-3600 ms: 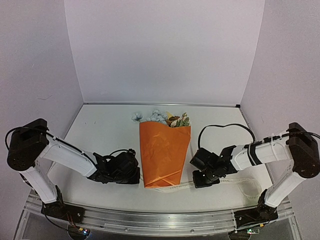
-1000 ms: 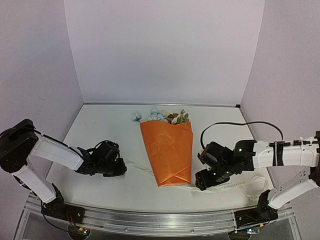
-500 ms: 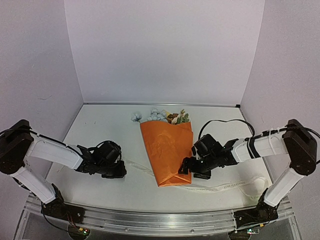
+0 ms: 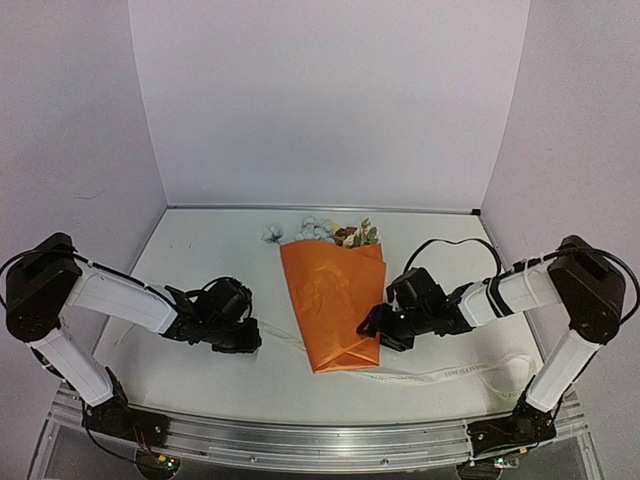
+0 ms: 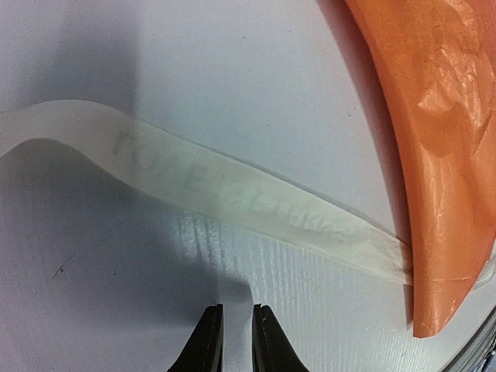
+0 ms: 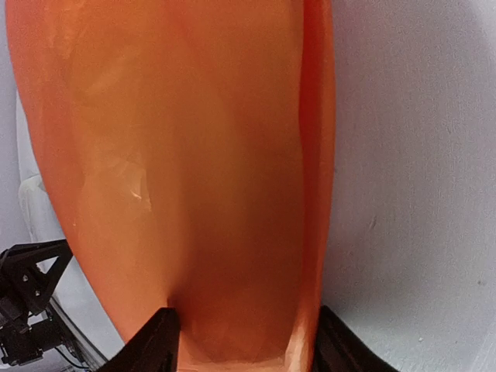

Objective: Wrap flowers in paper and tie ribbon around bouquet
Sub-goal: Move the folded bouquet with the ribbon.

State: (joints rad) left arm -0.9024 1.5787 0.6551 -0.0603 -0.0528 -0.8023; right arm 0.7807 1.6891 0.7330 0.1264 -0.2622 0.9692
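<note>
The bouquet (image 4: 335,305) lies in the middle of the table, an orange paper (image 6: 194,155) cone with its narrow end toward me. The flowers (image 4: 322,232) poke out of its far, wide end. The cream ribbon (image 4: 455,373) runs from the left, under the cone's narrow end, and trails off to the right. My right gripper (image 4: 374,329) straddles the cone's lower right part, and in the right wrist view its fingers (image 6: 159,345) press the paper from both sides. My left gripper (image 4: 252,341) sits left of the cone, nearly closed and empty, with the ribbon (image 5: 232,194) just ahead of its tips.
The white table (image 4: 200,260) is walled in on the left, back and right. A metal rail (image 4: 300,440) runs along the near edge with both arm bases. A black cable (image 4: 450,250) loops above the right arm. The ribbon's free end curls at the front right (image 4: 515,368).
My right gripper left the ribbon at the front right, moved left to the bouquet's lower right edge, and its jaws narrowed onto the paper. The left gripper edged slightly right toward the cone.
</note>
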